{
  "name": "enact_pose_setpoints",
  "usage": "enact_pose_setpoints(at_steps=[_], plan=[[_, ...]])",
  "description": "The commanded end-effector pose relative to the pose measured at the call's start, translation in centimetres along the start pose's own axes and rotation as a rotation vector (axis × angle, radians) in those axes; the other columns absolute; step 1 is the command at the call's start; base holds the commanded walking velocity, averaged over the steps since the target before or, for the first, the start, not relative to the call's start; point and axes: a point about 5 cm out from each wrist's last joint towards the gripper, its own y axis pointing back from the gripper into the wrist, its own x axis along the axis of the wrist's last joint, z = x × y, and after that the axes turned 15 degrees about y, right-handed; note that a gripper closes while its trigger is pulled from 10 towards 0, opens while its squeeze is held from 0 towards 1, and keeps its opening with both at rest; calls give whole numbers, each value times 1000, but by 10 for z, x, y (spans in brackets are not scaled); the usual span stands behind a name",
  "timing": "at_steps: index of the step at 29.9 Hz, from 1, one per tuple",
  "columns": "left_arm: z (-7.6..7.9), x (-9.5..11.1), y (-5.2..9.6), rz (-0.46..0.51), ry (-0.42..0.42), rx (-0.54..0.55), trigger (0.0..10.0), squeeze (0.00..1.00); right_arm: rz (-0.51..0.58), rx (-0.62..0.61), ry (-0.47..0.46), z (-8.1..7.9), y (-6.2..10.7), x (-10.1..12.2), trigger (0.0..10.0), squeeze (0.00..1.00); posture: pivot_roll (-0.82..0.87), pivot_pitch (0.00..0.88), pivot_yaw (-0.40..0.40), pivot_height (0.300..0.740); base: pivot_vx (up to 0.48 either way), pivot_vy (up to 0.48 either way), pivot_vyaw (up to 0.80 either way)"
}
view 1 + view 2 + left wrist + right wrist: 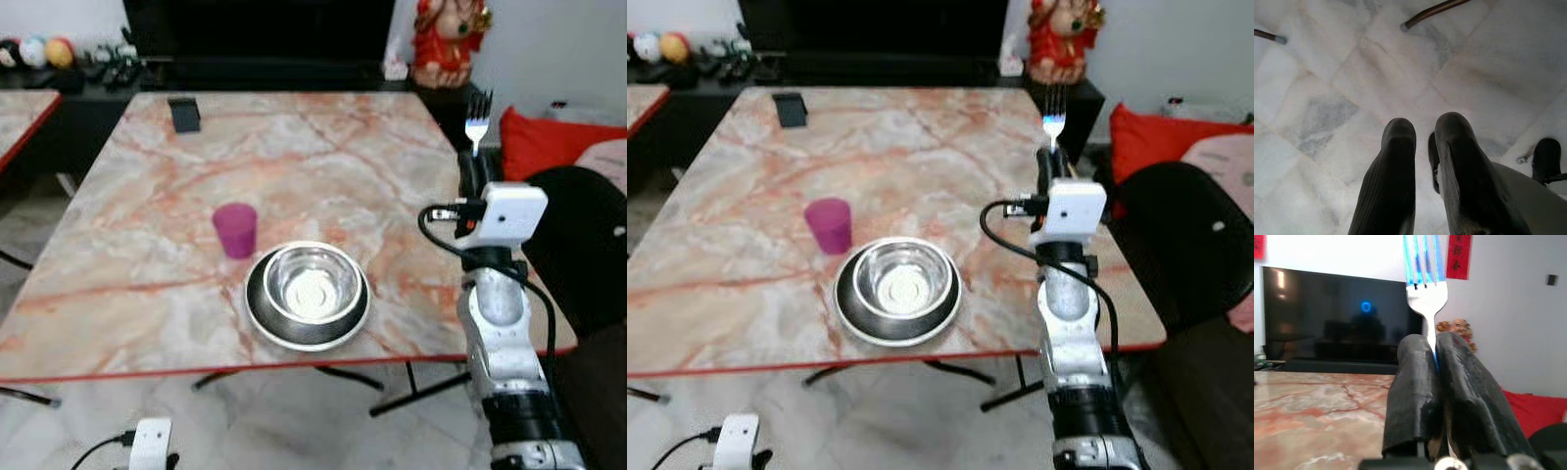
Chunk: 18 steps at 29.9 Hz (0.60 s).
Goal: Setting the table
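Observation:
My right gripper (474,162) is raised beside the table's right edge, shut on a silver fork (477,119) whose tines point up; the fork (1425,281) stands between the black fingers (1413,382). A steel bowl (312,284) sits in a dark round plate (258,311) near the front of the marble table (147,225). A purple cup (235,230) stands just left of and behind the bowl. My left gripper (1425,132) hangs below the table over the floor, its fingers close together with nothing between them.
A small dark object (183,115) lies at the table's far left. A black chair (588,245) and red cushion (549,142) stand to the right. A dark TV (1327,320) and a red figurine (449,39) are behind the table. Table legs (1435,10) cross the marble floor.

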Motion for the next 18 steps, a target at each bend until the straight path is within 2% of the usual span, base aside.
enact_pose_setpoints(at_steps=[1,9,18], plan=[[-5,-3,1,-22,-4,10,10000,0,-12,11,-4,-2,0,-1,10000,0,-37,0,-28,740,0,0,800],[-5,2,0,-17,-11,6,10000,0,-60,12,-8,-2,1,-7,10000,0,-48,0,-18,740,0,0,713],[-2,16,-4,-1,-39,-10,10000,0,-122,-12,22,3,-8,-11,10000,0,-81,0,19,740,0,0,0]])
